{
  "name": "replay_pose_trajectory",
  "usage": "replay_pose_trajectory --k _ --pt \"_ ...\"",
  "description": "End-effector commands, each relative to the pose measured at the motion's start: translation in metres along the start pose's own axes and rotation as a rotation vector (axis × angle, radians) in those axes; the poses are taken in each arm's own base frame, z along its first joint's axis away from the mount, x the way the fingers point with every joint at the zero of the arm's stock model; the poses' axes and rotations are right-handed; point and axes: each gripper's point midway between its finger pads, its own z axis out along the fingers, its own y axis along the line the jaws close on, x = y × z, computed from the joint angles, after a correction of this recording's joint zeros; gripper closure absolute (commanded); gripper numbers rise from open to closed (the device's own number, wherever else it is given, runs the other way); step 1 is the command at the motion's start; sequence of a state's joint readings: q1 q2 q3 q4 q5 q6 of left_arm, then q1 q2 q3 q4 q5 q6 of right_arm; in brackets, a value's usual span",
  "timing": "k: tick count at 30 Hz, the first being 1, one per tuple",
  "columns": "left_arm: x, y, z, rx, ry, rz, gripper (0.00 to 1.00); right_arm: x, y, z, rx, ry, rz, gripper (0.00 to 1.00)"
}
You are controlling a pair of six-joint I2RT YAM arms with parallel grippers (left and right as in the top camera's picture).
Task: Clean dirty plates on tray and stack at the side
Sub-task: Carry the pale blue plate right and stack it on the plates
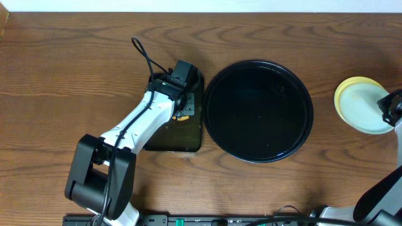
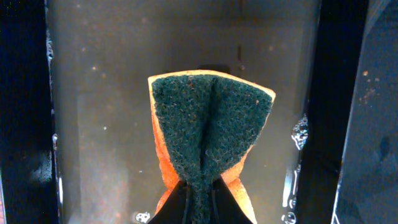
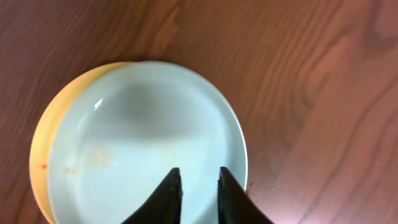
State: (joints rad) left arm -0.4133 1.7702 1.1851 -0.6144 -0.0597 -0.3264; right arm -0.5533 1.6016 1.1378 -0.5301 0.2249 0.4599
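Plates first: location?
— Stacked on the bare tabletop, to the right of the tray and apart from it. A mint-green plate lies on a yellow plate, shifted so that the yellow rim shows as a crescent on one side. Whether another plate lies beneath, I cannot tell.

Condition of the top plate?
— A faint orange-brown smear near one edge, and a few specks on the yellow rim.

Right gripper?
— Over the mint-green plate. My jaws stand a narrow gap apart with nothing between them, and the plate's surface shows through the gap. Contact with the plate: cannot tell.

Left gripper?
— Over the basin, which sits just beside the tray on its left. My jaws are clamped on the sponge, pinching it at the middle so the green scouring face folds into a crease, with the orange body showing behind. The basin below looks wet, with small bubbles along its walls.
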Motion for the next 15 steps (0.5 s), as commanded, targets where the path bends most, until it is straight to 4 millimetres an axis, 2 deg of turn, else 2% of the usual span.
replay_pose_trajectory --k 1,4,6,10,15 --pt "0.002 0.006 0.007 -0.027 0.009 0.025 0.91 0.007 0.03 -0.004 -0.161 0.046 -0.066 0.75" --pt "0.002 0.006 0.007 -0.029 0.008 0.025 0.91 0.024 0.059 -0.013 -0.322 0.118 -0.137 0.72" --pt "0.001 0.007 0.007 -0.031 0.008 0.022 0.87 0.046 0.072 -0.021 -0.4 0.204 -0.162 0.71" --pt "0.0 0.012 0.008 -0.035 0.008 0.01 0.88 0.086 0.083 -0.035 -0.441 0.346 -0.227 0.7" --pt "-0.005 0.019 0.012 -0.04 0.002 -0.015 0.92 0.116 0.097 -0.048 -0.465 0.403 -0.372 0.7"
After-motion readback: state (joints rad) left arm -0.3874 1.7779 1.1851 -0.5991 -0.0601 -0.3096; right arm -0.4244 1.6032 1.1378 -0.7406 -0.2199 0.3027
